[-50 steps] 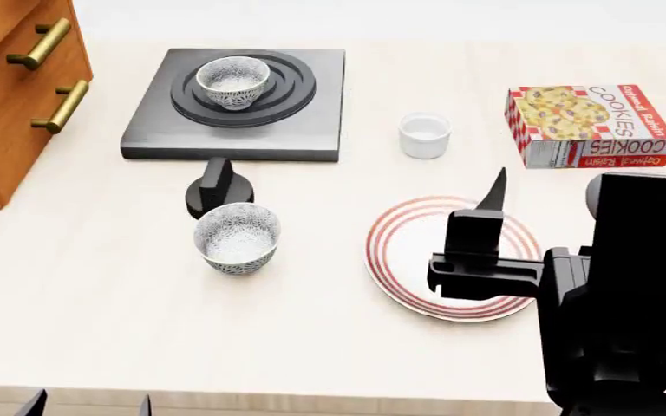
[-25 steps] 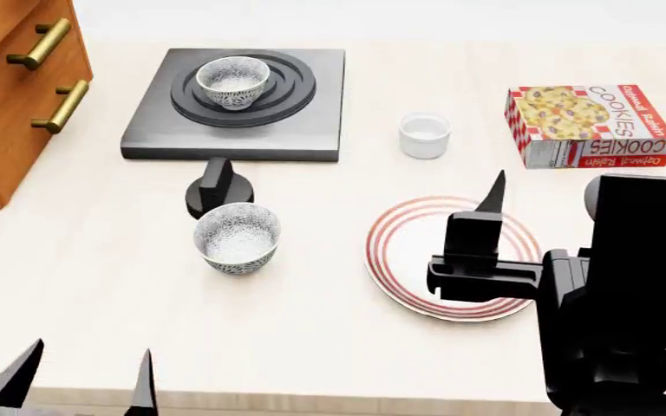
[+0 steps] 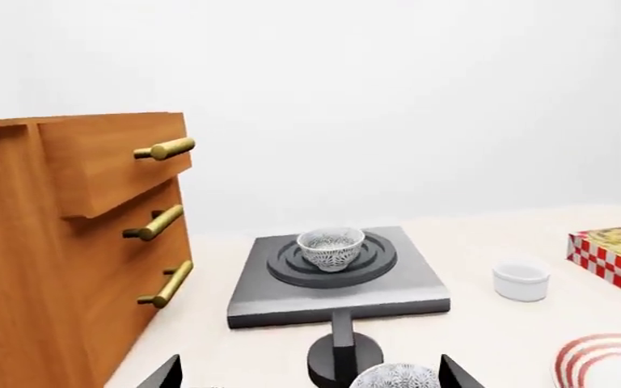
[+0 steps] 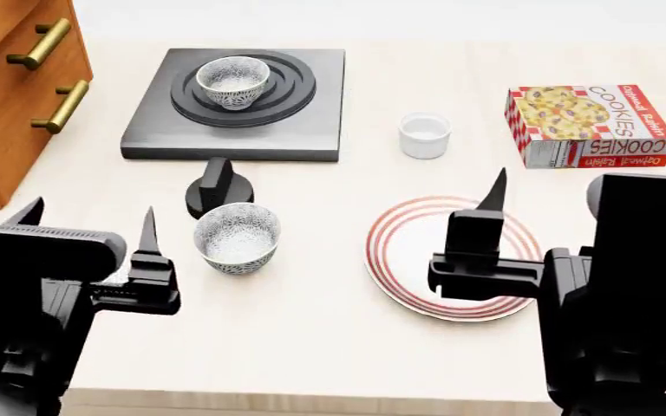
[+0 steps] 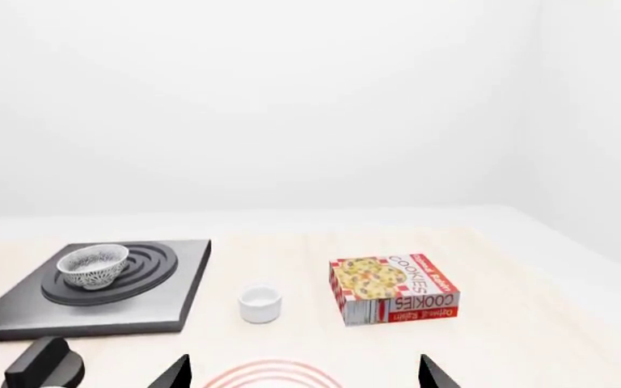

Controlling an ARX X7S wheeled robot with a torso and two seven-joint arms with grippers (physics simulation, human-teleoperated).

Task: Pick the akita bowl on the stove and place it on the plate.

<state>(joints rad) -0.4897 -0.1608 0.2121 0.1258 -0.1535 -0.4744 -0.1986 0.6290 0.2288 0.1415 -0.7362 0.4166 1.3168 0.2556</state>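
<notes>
The akita bowl (image 4: 232,81) (image 3: 331,246) (image 5: 93,266) sits upright in the ringed centre of the dark grey stove (image 4: 159,121). A second bowl of the same kind (image 4: 237,237) stands on the counter in front of the stove's black knob (image 4: 218,186). The red-ringed white plate (image 4: 408,251) (image 5: 272,376) lies to the right. My left gripper (image 4: 88,215) (image 3: 310,376) hangs open just left of the second bowl, holding nothing. Over the plate my right gripper (image 4: 547,199) (image 5: 303,373) is open and empty, its arm covering part of the plate.
A wooden drawer cabinet (image 4: 15,87) with brass handles stands at the left, beside the stove. A small plain white cup (image 4: 425,135) sits between the stove and a cookie box (image 4: 588,124) at the back right.
My left gripper has risen from the bottom edge of the head view and now stands beside the second bowl. The right arm and all objects have stayed put.
</notes>
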